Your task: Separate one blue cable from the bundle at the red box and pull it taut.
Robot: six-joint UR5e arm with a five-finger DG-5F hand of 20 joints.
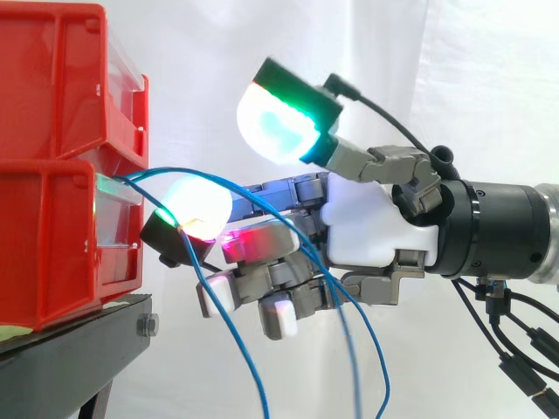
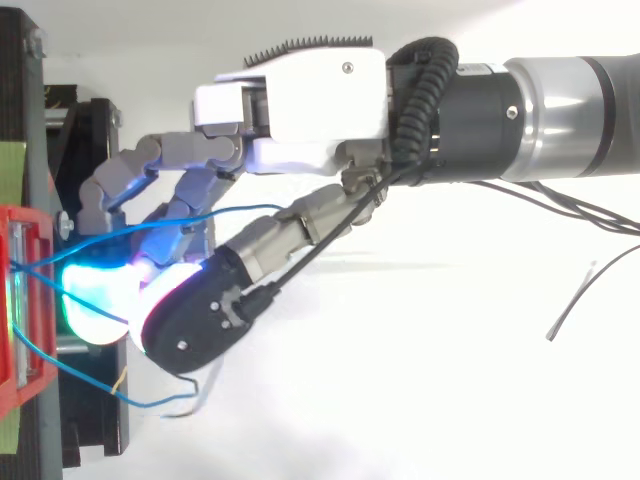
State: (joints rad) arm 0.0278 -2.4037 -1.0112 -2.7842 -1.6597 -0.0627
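Side view: the blue cable (image 1: 179, 169) arcs out of the lower red box (image 1: 52, 244), at 9 o'clock from the robot hand (image 1: 367, 227). It crosses the curled fingers and drops toward 6 o'clock among other blue strands (image 1: 353, 349). A pull from here could drag two strands together, since they lie over the same fingers, or shift the box on the black stand (image 1: 70, 349)

Top view: the robot hand (image 2: 300, 110) is half open, its thumb (image 2: 195, 325) apart from a glowing fingertip (image 2: 95, 295) at 8 o'clock from the palm. It is not pinching any strand just beside the red box (image 2: 30, 218); a weak pinch could let it slip
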